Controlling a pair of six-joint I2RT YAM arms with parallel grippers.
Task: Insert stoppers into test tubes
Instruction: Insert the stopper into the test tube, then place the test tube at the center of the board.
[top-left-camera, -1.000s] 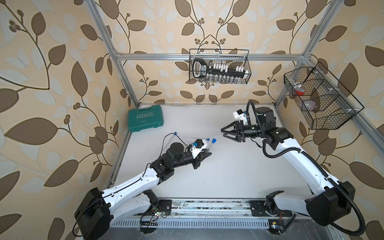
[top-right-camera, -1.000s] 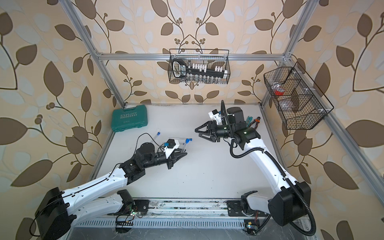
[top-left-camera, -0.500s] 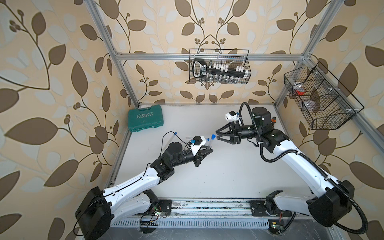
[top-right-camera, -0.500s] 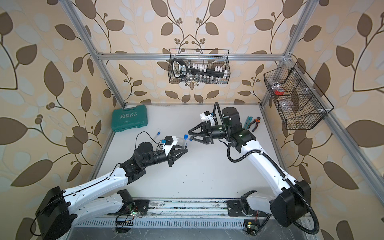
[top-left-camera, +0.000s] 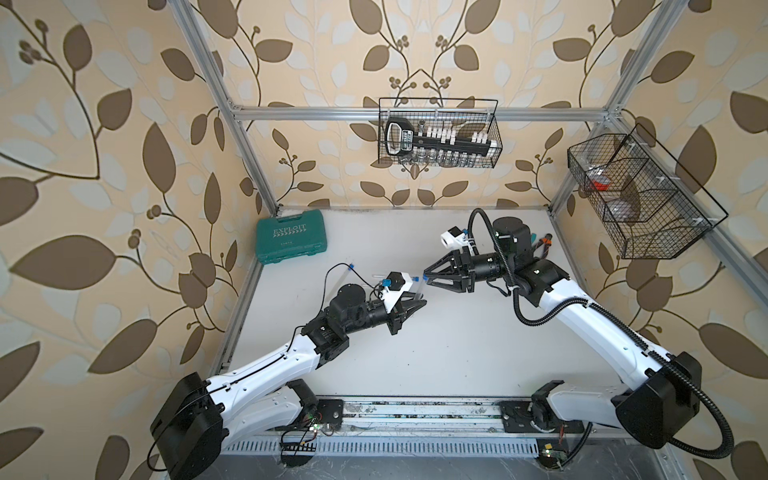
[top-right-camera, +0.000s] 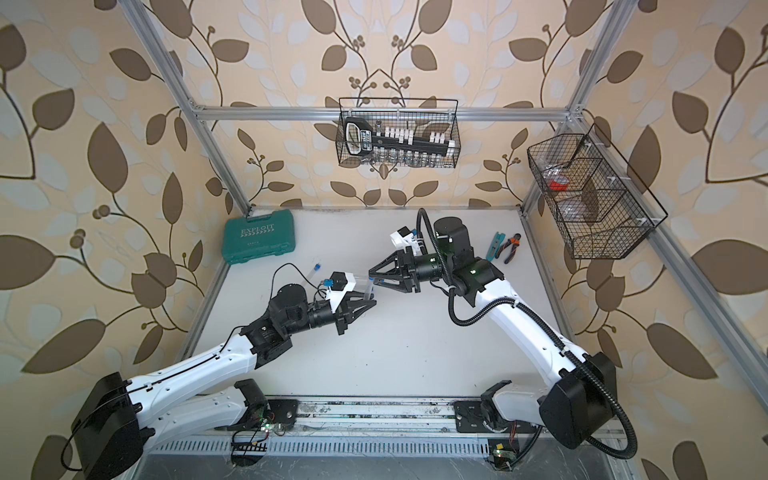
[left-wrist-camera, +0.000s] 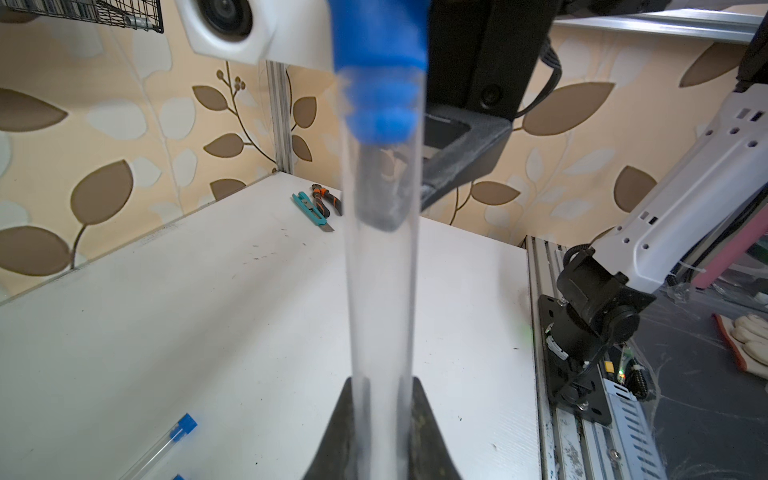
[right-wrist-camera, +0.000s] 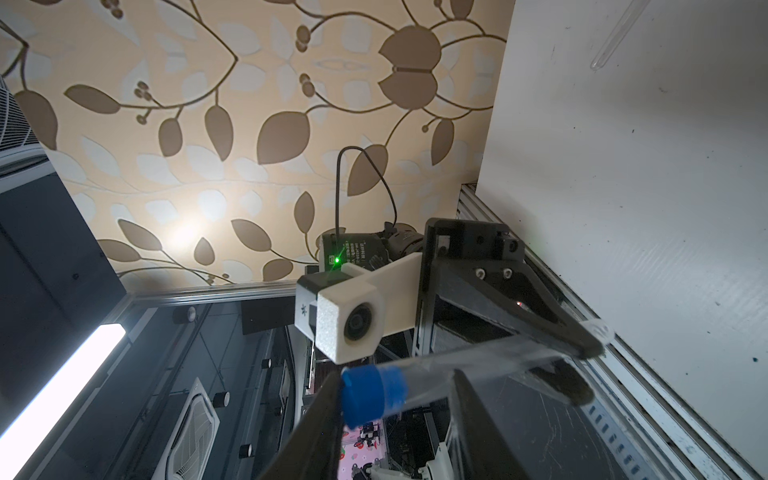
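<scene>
Near the centre in both top views, grips clear, colourless test tube (left-wrist-camera: 380, 291) near its base in left jaws, shut tight, above white surface (left-wrist-camera: 208, 311). Shows bright-blue ribbed stopper (right-wrist-camera: 372, 395) part-seated in its mouth. Lies lengthwise across right jaws, standing open astride stopper, one finger (right-wrist-camera: 320, 424) at cap.

The green plastic tool case (top-left-camera: 291, 239) lies in the back left corner of the white table (top-left-camera: 457, 353). The orange-handled pliers (top-right-camera: 512, 247) lie back right, with a teal cutter (top-right-camera: 494, 245) just left of them. A clear stoppered tube (top-right-camera: 315, 271) lies before the case, a little to its right. A black wire basket (top-left-camera: 436, 100) hangs on the back wall, a second wire basket (top-left-camera: 665, 249) on the right wall.
</scene>
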